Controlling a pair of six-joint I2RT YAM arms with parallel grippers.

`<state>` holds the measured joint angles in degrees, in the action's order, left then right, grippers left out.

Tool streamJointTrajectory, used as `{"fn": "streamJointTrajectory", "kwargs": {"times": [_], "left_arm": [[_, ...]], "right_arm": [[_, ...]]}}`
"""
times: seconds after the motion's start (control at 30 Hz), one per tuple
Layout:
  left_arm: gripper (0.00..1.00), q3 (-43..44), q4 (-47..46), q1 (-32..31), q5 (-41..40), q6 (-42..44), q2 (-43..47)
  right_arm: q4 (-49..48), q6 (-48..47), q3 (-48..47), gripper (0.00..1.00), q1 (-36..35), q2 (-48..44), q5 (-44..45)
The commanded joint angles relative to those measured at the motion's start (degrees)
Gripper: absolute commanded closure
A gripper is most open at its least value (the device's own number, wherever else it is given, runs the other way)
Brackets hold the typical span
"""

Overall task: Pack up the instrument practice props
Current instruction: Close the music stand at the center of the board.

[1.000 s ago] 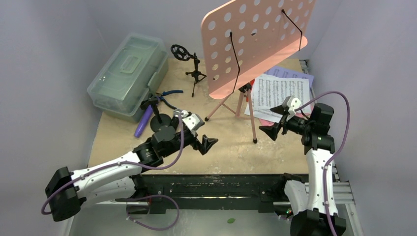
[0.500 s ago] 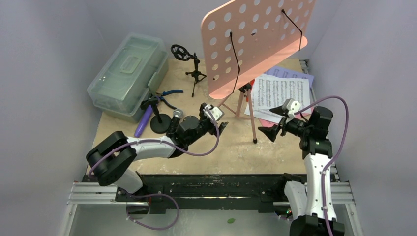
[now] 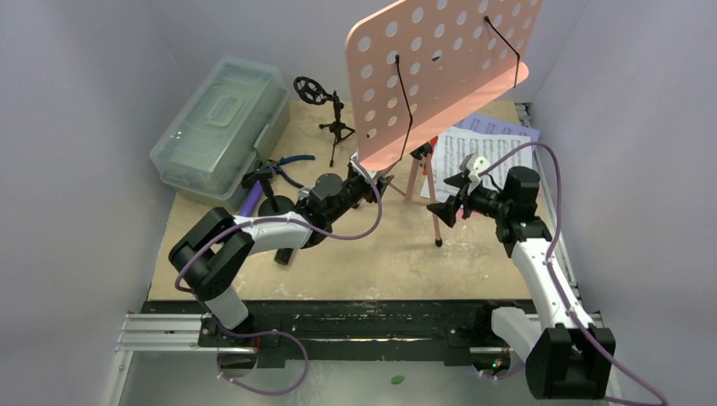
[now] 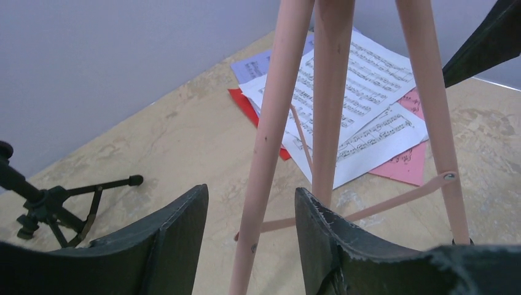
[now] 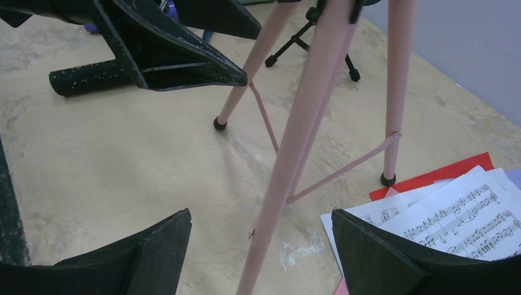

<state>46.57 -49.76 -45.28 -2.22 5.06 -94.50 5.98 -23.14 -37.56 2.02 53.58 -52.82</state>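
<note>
- Left end effector [image 4: 250, 192] half open, straddling a leg of the rack [image 3: 461, 89], seemingly not touching.
- Right end effector [image 5: 259, 216] wide open around another leg, gripping nothing.
- Rack upright on desk [image 3: 372, 254], beside sheets [image 3: 486, 156].

walled lab bench [image 3: 380, 258] with aluminium rail [image 3: 161, 331]

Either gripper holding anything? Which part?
Nothing held. The left gripper and right gripper each straddle a tripod leg of the pink perforated music rack, jaws open, not touching.

rack [image 3: 397, 148] 1 | mic stands [image 3: 336, 128] 2 | black microphone [image 3: 248, 205] 1 | case [image 3: 221, 127] 1 | pliers [image 3: 292, 159] 1
</note>
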Motion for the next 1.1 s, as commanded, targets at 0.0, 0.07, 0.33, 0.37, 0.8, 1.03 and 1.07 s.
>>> {"fn": "streamJointTrajectory", "kwargs": {"times": [0.0,0.07,0.33,0.37,0.8,1.03,1.07], "left_arm": [[0.50,5.48,-0.56,1.44,6.30,-1.33,-2.96],[0.54,6.77,0.31,1.65,7.09,-1.54,-4.11],[0.89,8.46,1.33,1.96,12.74,-2.75,-5.63],[0.97,8.45,1.33,1.96,13.66,-3.07,-5.45],[1.00,5.16,-11.37,1.90,21.86,-18.42,-2.23],[1.00,3.41,-22.37,1.42,22.57,-27.35,-5.54],[1.00,3.36,-23.23,1.30,22.55,-28.17,-5.82]], "right_arm": [[-10.22,5.34,-5.19,0.17,-1.57,5.65,5.94],[-11.21,6.42,-5.81,0.24,-2.83,7.28,6.16],[-14.35,5.38,-3.77,0.73,-6.89,7.41,7.21],[-14.14,5.44,-4.00,0.85,-7.12,7.37,6.94],[-25.10,19.97,0.21,1.00,-7.21,1.01,1.33],[-28.99,22.60,2.29,1.00,-7.21,2.33,1.44],[-29.18,22.75,2.43,1.00,-7.21,2.58,1.86]]}}
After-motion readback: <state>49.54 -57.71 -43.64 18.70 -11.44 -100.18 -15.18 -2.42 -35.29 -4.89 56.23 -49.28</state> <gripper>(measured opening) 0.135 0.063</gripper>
